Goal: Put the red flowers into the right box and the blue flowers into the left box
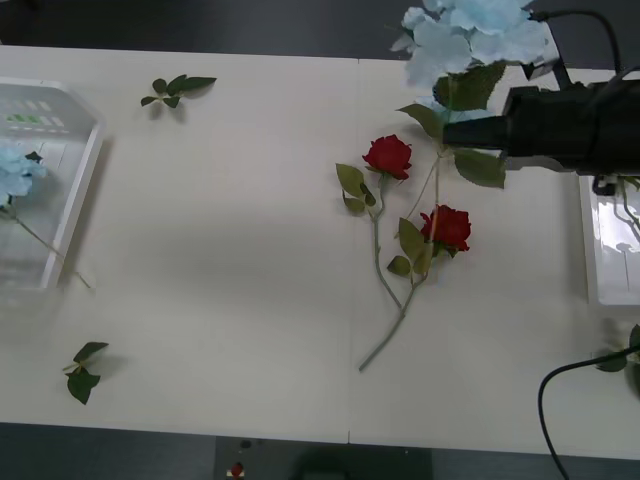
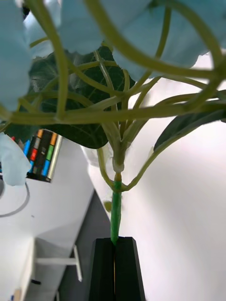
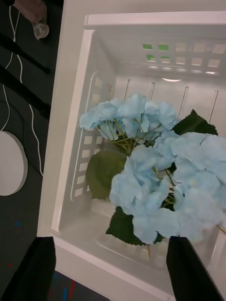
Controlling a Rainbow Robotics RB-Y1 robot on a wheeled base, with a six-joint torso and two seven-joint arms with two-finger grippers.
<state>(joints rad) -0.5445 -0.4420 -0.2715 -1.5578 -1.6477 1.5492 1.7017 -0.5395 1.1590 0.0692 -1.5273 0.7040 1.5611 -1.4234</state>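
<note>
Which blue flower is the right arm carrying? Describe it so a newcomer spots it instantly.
Look at the table's far right, where the right gripper reaches in. The blue flower is pinched by its stem there, held above the two red roses, unlike the blue ones lying in the left box.

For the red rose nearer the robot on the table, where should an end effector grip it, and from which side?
Probably the bare lower stem of the nearer red rose, taken from straight above. It lies flat on the table, leafless there and clear of the other rose; higher up the two stems cross among leaves.
</note>
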